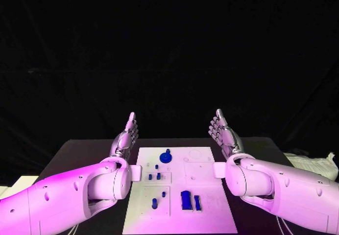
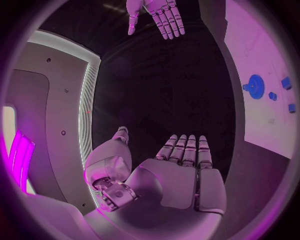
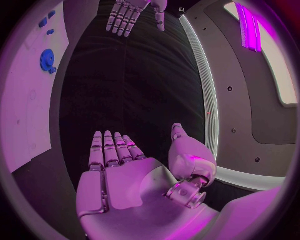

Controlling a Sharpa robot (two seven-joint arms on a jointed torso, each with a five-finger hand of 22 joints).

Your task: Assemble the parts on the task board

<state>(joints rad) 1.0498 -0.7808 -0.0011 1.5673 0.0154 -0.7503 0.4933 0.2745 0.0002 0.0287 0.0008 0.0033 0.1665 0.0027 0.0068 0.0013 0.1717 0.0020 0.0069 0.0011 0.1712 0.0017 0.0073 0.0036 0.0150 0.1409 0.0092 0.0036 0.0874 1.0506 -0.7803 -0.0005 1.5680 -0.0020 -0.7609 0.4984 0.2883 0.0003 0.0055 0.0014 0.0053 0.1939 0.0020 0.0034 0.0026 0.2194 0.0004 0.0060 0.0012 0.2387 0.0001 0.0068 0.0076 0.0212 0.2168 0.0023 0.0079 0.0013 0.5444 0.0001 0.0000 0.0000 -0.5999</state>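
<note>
The white task board [image 1: 205,171] lies in the middle of the black table. On it sit a blue gear [image 1: 166,157], small blue pegs [image 1: 157,176] and a larger blue block [image 1: 186,200] near the front. My left hand [image 1: 126,138] is raised flat beside the board's left edge, fingers straight and together, holding nothing. My right hand [image 1: 225,133] mirrors it by the right edge, also empty. The left wrist view shows the left palm [image 2: 181,175], the right hand [image 2: 156,15] opposite, and the gear [image 2: 254,86]. In the right wrist view are the right palm [image 3: 125,175], the left hand [image 3: 128,12] and the gear [image 3: 47,57].
A white crumpled object [image 1: 311,164] lies off the table's right side. Black table surface [image 1: 84,152] runs left and right of the board. A black curtain hangs behind.
</note>
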